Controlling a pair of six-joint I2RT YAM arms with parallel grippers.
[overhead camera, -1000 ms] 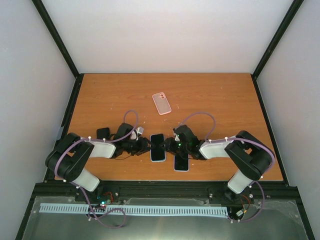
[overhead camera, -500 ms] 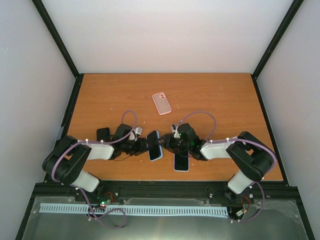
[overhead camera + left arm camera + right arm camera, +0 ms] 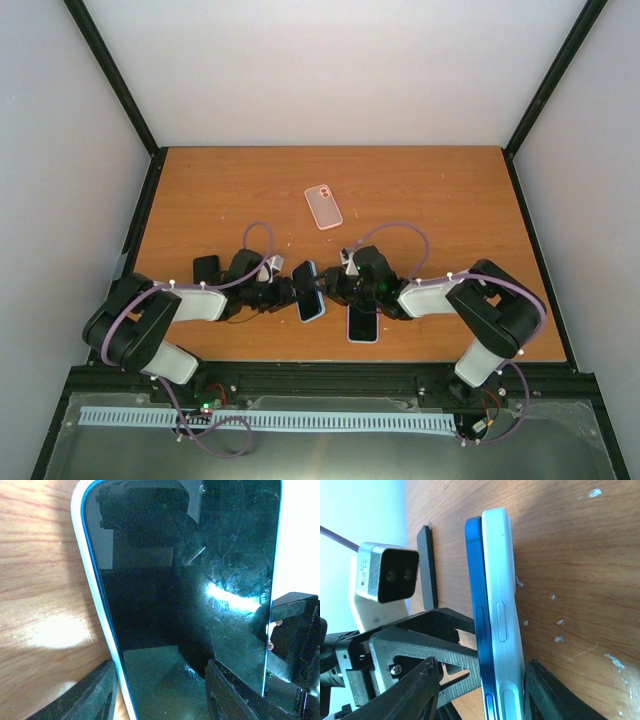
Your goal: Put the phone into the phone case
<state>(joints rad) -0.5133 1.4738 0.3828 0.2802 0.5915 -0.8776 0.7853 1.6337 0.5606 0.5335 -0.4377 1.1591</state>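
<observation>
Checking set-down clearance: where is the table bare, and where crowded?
Bare: the far strip behind the pink case, and the tabletop on either side of it. Crowded: near middle, where the left gripper and right gripper flank the tilted phone, a second phone beside them.

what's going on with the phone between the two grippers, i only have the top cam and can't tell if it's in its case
Observer: Right wrist view shows the phone edge-on, its dark blue side beside the white case wall, not sunk inside it.
Operator: which way is the glass facing
Observer: Left wrist view: the dark screen fills the frame, facing that camera.
Operator: any edge seated at all
Observer: In that view the case's white lip borders the screen on the picture's left; the opposite edge shows only a thin blue line.
</observation>
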